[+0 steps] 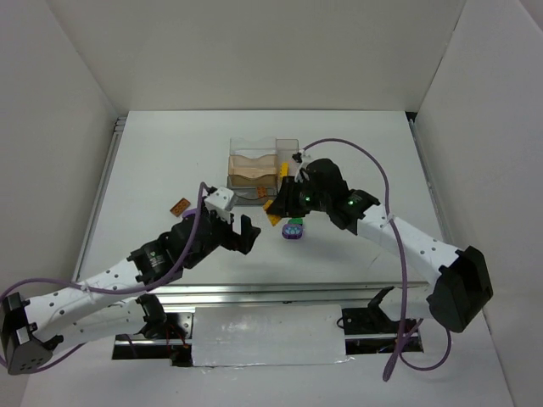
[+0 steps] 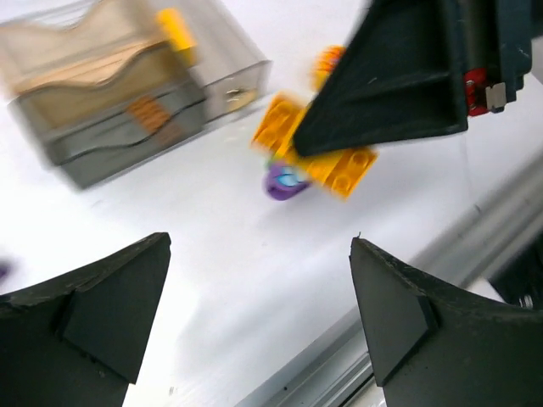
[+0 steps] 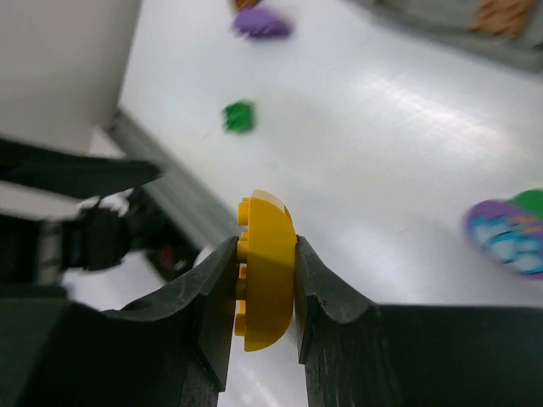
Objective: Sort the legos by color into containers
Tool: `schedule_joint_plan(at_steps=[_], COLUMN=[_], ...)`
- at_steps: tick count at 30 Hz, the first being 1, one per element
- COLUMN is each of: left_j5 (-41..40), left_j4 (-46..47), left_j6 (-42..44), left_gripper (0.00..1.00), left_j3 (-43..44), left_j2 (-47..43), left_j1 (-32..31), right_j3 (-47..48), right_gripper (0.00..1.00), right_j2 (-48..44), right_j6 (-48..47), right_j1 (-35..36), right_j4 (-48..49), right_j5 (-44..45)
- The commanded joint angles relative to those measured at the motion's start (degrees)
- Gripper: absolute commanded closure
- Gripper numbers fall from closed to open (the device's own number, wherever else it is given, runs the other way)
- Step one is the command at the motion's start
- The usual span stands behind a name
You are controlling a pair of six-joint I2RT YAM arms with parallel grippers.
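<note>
The sorting looks only partly done. The right gripper (image 3: 265, 246) clamps a yellow rounded plastic brick (image 3: 267, 280) in its fingers, near the clear plastic bins (image 2: 110, 148), which already contain some bricks. The left gripper (image 2: 259, 242) has its fingers apart and empty. A purple rounded piece with green top (image 1: 293, 229), an orange-brown brick (image 1: 180, 206) and a small green brick (image 3: 238, 115) lie unsorted on the white table (image 1: 170, 161).

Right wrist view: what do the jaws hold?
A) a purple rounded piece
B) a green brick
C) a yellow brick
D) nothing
C: the yellow brick is pinched between both jaws, while the green brick and the purple rounded piece lie apart on the table.
</note>
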Motion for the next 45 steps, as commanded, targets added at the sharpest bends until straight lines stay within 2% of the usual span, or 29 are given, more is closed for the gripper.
schedule_joint_plan(at_steps=[1,2,4,5,8,13,17,19,20,22,23,25,26,32,34,37,45], left_j5=[-15.7,-17.6,-18.8,-18.9,-17.8,-15.5,-15.1,-14.8,-14.6,-14.2,-14.2,-14.0,-13.8,-13.8,-14.1,-14.1,-13.0], left_j4=[-9.2,-14.4,-19.8,-25.0,-34.4,-39.4,-40.7,-41.3,-41.2,-41.0,-40.9,-40.9,-40.9,-41.2,-41.6,-41.8,-40.8], left_j6=[-11.3,-12.9,-17.0,-18.0,-19.4,-18.2,-18.6,-19.2,-18.8,-18.6,-18.3,-17.8,-17.7,-18.3,-18.6,-18.7,-17.6], left_gripper=[0.00,0.01,0.01,0.01,0.00,0.01,0.00,0.00,0.01,0.01,0.00,0.00,0.01,0.00,0.00,0.00,0.01], left_j3=[6.5,7.6,11.5,12.8,19.0,19.0,15.8,15.5,15.5,15.6,15.7,16.3,16.4,16.4,16.3,15.7,16.3], left_j2=[-1.5,-1.8,-2.1,-1.7,-0.3,-2.9,-7.8,-8.9,-9.0,-8.7,-8.4,-7.1,-6.7,-6.1,-7.3,-8.5,-6.4], left_j1=[0.0,0.0,0.1,0.1,0.2,0.0,0.0,0.0,0.0,-0.1,0.0,0.0,0.0,0.0,0.0,-0.1,-0.1], right_j3=[1.6,4.3,7.3,12.8,24.6,37.8,43.6,43.6,42.8,41.6,40.4,38.3,37.7,35.8,31.1,26.7,17.9], right_gripper=[1.00,1.00,1.00,1.00,1.00,1.00,0.93,0.82,0.67,0.50,0.37,0.27,0.18,0.16,0.16,0.16,0.15], right_j2=[3.0,4.0,9.5,12.3,27.4,39.8,45.0,45.2,45.0,44.2,43.1,41.7,40.3,35.6,33.1,29.3,29.4], right_j6=[-6.6,-7.5,-10.0,-10.5,-13.3,-15.7,-16.5,-16.6,-16.7,-16.6,-16.4,-16.2,-16.1,-13.1,-9.7,-5.8,-1.0], right_j1=[-4.1,-5.3,-6.4,-7.8,-10.1,-12.1,-12.6,-12.7,-12.7,-12.7,-12.7,-12.8,-12.8,-15.5,-17.8,-21.4,-24.8], right_j4=[4.9,3.5,2.1,0.6,-5.1,-10.4,-12.5,-12.5,-12.3,-11.3,-11.2,-10.3,-9.7,-11.8,-11.2,-14.6,-18.2], right_j5=[5.9,13.3,19.9,23.1,32.2,36.5,38.5,37.3,36.6,34.9,33.9,33.4,32.9,32.5,30.0,33.2,34.8])
